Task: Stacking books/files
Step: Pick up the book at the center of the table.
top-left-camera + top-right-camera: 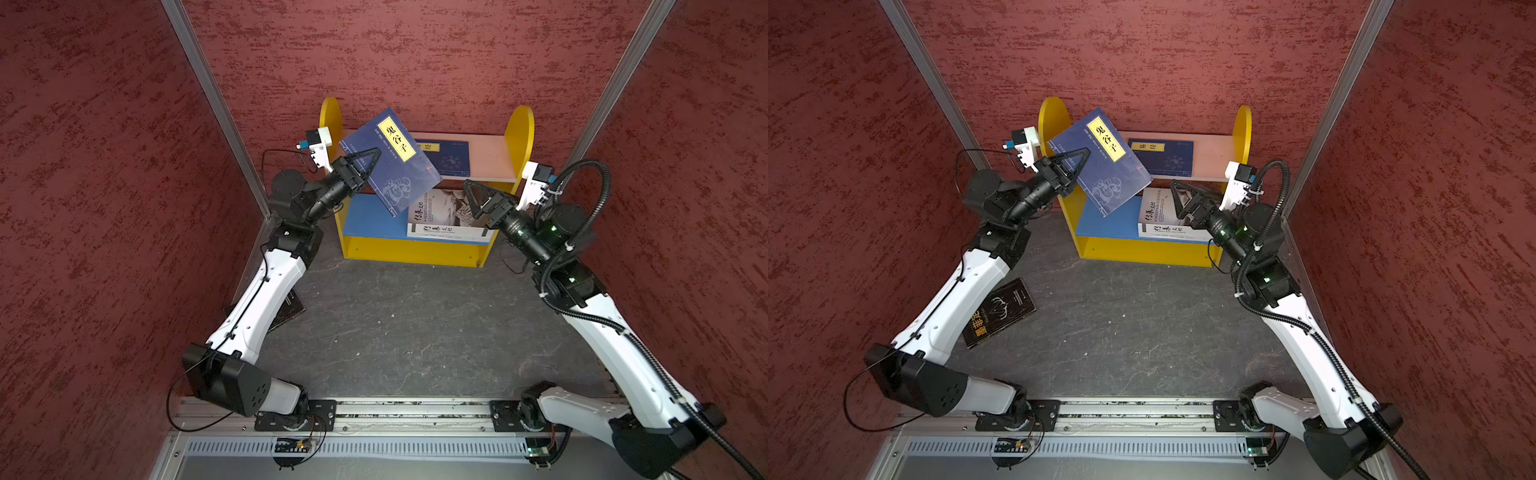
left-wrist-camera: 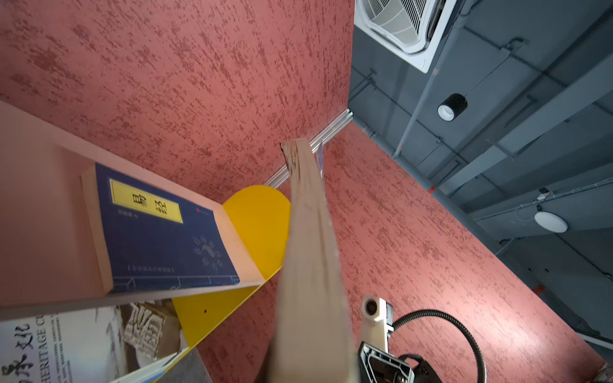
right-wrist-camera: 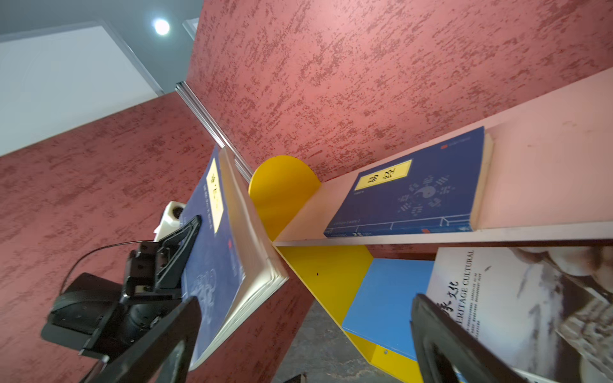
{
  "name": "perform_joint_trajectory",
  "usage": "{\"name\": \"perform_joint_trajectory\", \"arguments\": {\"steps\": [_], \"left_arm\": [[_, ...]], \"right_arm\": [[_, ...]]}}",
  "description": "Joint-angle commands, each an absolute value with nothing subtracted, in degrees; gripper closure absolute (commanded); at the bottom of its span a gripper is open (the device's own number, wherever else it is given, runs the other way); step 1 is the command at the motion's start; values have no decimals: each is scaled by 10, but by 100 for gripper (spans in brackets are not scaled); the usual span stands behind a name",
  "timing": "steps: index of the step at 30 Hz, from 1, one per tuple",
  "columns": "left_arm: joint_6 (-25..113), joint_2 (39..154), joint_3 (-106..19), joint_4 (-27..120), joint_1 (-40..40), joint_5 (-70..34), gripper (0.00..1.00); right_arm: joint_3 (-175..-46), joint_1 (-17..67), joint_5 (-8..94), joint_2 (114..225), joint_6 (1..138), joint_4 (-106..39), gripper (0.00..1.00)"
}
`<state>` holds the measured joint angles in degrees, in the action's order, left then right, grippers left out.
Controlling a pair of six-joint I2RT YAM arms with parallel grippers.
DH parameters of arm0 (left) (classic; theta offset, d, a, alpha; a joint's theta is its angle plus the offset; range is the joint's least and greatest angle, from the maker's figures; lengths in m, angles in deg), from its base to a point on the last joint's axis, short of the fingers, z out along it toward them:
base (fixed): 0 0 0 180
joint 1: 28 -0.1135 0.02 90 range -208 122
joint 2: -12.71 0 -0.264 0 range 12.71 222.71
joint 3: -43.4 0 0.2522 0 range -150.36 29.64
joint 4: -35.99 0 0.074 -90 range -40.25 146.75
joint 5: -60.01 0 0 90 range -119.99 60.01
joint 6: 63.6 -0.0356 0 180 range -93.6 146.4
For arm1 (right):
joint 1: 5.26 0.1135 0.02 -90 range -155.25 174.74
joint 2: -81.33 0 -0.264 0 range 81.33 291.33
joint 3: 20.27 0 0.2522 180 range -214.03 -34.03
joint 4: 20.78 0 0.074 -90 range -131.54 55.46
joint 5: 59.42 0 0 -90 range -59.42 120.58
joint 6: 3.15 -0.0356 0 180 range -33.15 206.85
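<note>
carry step: left gripper [image 1: 371, 157] clamps tilted navy book [image 1: 405, 176]; right gripper [image 1: 471, 200] apart, empty. next, likely: level onto shelved navy book [image 1: 453, 160], 3 o'clock.

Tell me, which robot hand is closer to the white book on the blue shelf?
Right. The right gripper hangs open just above the white Heritage Cultural book. The left gripper is toward the other end of the bookshelf, higher up, clamping a tilted navy book.

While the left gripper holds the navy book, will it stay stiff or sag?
The navy book probably flexes a little: its free page corner fans apart. It seems light, since the left gripper holds it tilted by one edge alone. Held so off-centre, it might pivot or slip.
</note>
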<state>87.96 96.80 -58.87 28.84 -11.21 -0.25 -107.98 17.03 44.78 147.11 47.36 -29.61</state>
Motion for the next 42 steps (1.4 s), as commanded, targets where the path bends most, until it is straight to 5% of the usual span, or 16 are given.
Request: {"name": "perform_joint_trajectory", "arguments": {"steps": [1, 7, 18, 24, 32, 42], "left_arm": [[894, 989, -623, 202, -100, -89, 100], [906, 1021, -630, 159, -79, -172, 100], [895, 1080, -709, 172, -29, -176, 100], [899, 1096, -719, 168, -16, -179, 100], [902, 1096, -716, 161, -16, -195, 100], [924, 1110, -716, 141, 8, -200, 100]], "right_arm": [[-1069, 164, 531, 1483, 402, -188, 1], [-1086, 164, 628, 1544, 344, -118, 1], [-1159, 165, 705, 1664, 270, -5, 14], [-1162, 166, 716, 1669, 265, 14, 26], [-1141, 165, 706, 1649, 291, -12, 29], [-1181, 165, 705, 1675, 269, -13, 54]]}}
